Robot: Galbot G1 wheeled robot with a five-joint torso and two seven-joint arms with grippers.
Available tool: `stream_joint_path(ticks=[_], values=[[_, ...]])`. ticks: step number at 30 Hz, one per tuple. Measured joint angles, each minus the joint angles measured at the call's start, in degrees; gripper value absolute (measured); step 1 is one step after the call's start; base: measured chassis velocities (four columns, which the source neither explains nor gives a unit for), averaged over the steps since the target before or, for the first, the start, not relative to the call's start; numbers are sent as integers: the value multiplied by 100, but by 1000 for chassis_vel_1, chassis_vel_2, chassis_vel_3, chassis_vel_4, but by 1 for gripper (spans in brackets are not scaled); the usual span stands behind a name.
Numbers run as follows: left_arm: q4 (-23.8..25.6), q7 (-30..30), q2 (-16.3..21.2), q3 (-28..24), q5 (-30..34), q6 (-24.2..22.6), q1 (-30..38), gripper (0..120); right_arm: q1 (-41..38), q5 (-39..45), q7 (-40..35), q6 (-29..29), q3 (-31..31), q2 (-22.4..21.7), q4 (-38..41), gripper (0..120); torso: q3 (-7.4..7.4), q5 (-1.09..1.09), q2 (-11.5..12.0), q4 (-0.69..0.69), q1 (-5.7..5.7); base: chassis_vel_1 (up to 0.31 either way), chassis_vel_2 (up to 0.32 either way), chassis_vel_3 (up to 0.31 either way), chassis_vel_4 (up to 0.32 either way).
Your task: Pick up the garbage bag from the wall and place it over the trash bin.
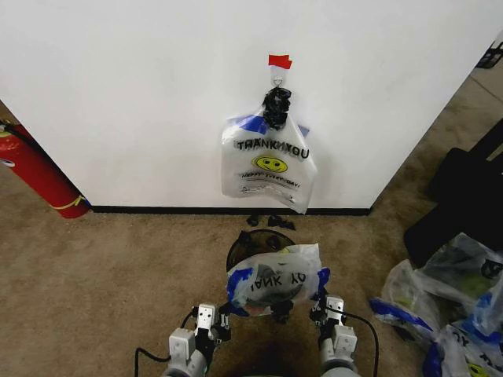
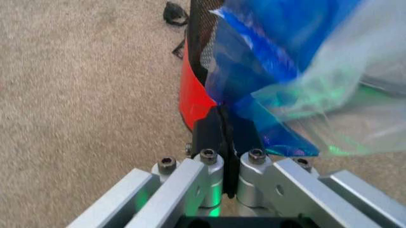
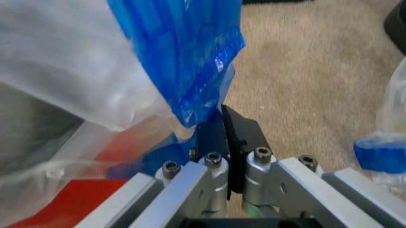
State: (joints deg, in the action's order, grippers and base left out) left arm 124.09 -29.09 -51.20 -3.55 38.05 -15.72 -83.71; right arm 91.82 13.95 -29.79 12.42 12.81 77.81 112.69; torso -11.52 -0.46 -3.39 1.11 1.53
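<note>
On tan carpet before the white wall (image 1: 141, 102), we see a garbage bag (image 1: 274, 281) stretched over the trash bin (image 1: 245, 245). The left end effector (image 1: 222, 312) is clenched on the bag's blue left edge; the right end effector (image 1: 320, 302) is clamped on its right edge. The bag is clear with blue sides and black lettering. Farther off, a second bag with a smiley face (image 1: 269, 163) hangs from the wall hook (image 1: 278, 77) under red tape (image 1: 280, 60).
</note>
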Motion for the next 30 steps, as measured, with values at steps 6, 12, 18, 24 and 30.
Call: stream_joint_path(ticks=[6, 12, 18, 24, 30], values=[[-110, -66, 175, -111, 203, -197, 439, 0, -195, 226, -5, 339, 35, -239, 33, 0, 0, 0, 0, 1, 0, 0, 0, 0, 0], [-265, -113, 258, -200, 352, -334, 732, 0, -453, 379, -30, 581, 10, -394, -52, 0, 0, 0, 0, 0, 0, 0, 0, 0, 0], [-395, -142, 221, -275, 318, -399, 901, 0, -643, 444, -64, 728, -51, -482, -151, 0, 1, 1, 0, 0, 0, 0, 0, 0, 0], [-266, -165, 228, -239, 324, -420, 872, 3, -651, 452, -53, 735, -67, -499, -134, 0, 0, 0, 0, 0, 0, 0, 0, 0, 0], [103, -165, 278, -101, 232, -484, 525, 28, -431, 325, 16, 480, -25, -486, 40, 5, 1, 1, 0, 0, 0, 0, 0, 0, 0]])
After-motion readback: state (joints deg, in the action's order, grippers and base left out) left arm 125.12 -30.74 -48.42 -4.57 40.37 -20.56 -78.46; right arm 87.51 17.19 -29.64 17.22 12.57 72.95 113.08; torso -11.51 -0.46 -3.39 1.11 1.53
